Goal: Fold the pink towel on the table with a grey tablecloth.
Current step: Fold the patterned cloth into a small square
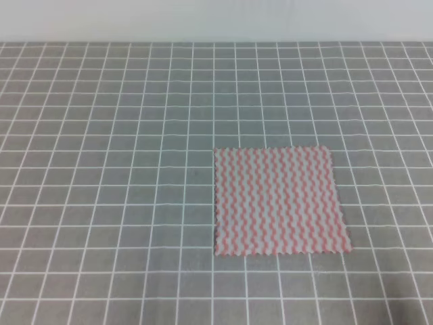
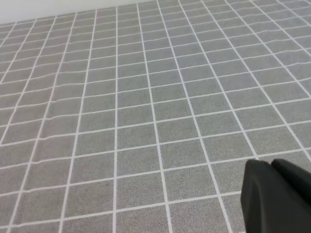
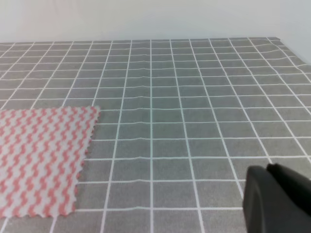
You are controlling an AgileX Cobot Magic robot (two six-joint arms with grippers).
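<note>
The pink towel (image 1: pixel 279 201) lies flat and unfolded on the table with a grey tablecloth (image 1: pixel 108 169), right of centre in the exterior high view. It has pink-and-white zigzag stripes and spans about four grid squares. The right wrist view holds its right part (image 3: pixel 41 158) at the lower left. Neither arm shows in the exterior high view. A black piece of my left gripper (image 2: pixel 274 199) fills the lower right corner of the left wrist view, over bare cloth (image 2: pixel 146 107). A like piece of my right gripper (image 3: pixel 277 199) sits to the right of the towel, well apart from it.
Grey gridded cloth (image 3: pixel 194 97) covers everything around the towel. A pale wall (image 1: pixel 216 20) runs behind the table's far edge. Light wrinkles cross the cloth in both wrist views.
</note>
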